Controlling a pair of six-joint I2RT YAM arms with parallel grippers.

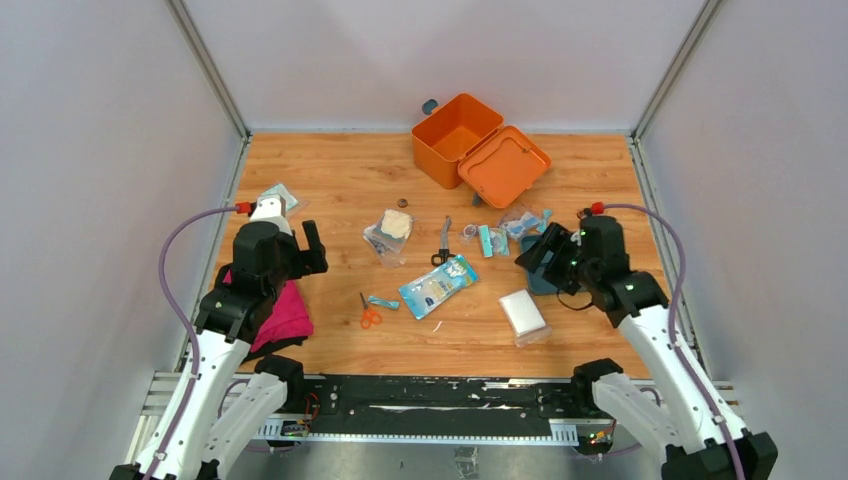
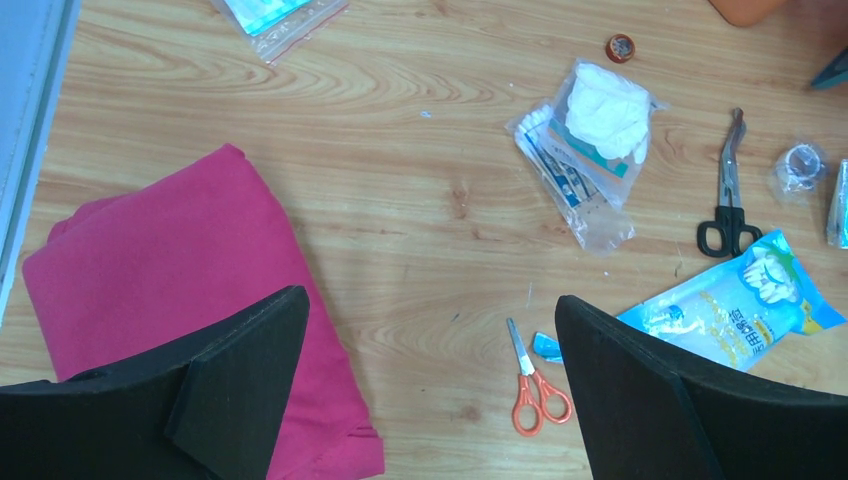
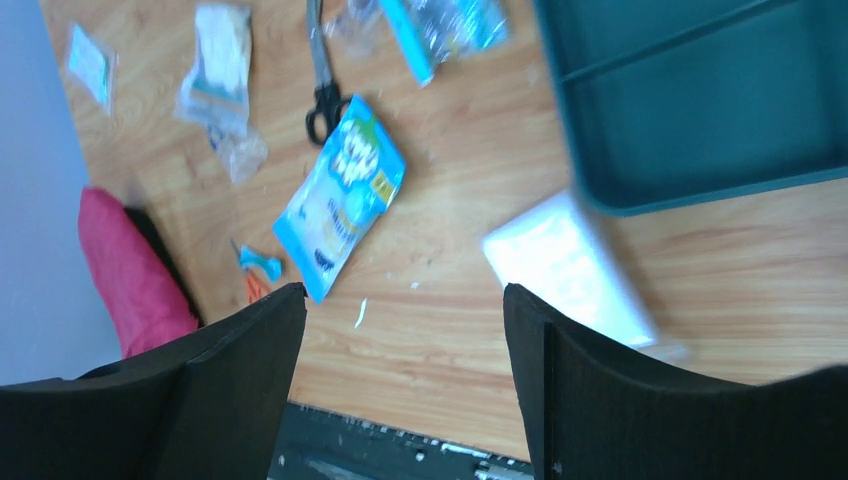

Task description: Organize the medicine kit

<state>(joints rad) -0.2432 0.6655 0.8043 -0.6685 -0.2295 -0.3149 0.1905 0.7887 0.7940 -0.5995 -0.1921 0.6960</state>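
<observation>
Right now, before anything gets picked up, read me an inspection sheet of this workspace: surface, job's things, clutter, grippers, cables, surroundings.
Surface: wood-grain table, supplies scattered across its middle.
Job's things: medicine kit at the far edge, lid swung open, nothing visible inside.
Clutter: pink cloth, orange scissors, black scissors, blue packet, gauze bag, white pad, teal tray.
Grippers: left gripper open and empty, over the cloth's edge; right gripper open and empty, near the tray.
Cables: purple cable looping off the left arm, another off the right.
Surroundings: pale walls, metal frame posts.
</observation>
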